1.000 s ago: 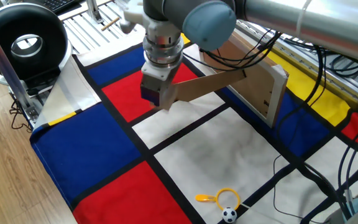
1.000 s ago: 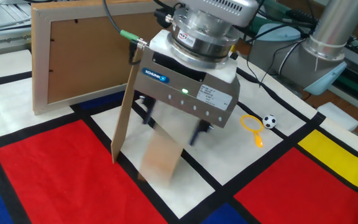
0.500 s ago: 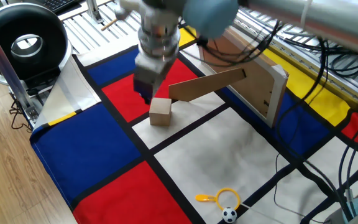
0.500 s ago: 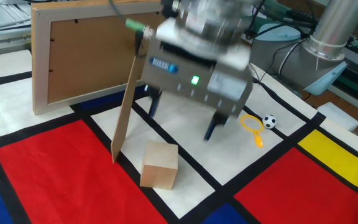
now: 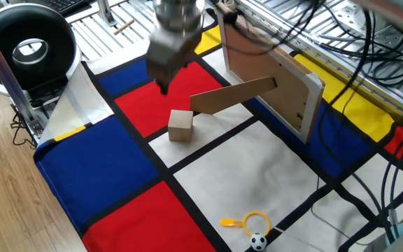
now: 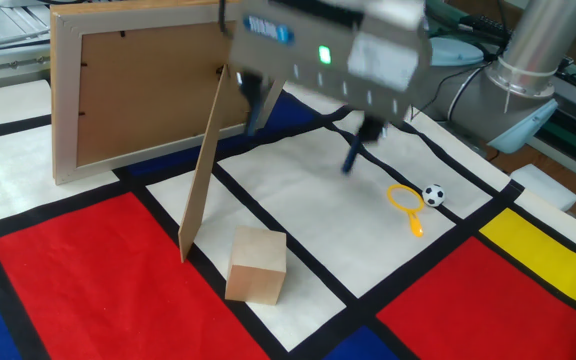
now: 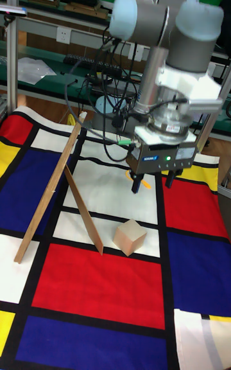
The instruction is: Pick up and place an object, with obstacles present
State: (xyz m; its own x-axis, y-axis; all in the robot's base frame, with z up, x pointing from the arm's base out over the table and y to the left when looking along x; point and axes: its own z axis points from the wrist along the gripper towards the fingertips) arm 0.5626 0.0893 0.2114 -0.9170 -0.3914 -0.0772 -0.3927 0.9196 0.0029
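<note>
The object, a small light-brown wooden cube, rests on the checkered cloth where a red and a white patch meet. My gripper hangs well above it, open, with nothing between its dark fingers. The obstacle, a large picture frame, stands tilted just beside the cube. Its long brown prop leg touches down close to the cube.
A yellow ring with a handle and a tiny toy football lie on a white patch. A black round device stands off the cloth's corner. Cables trail along one side.
The gripper, which held the cube low a second ago, has let it go and risen clear. The cube now stands alone on the cloth.
</note>
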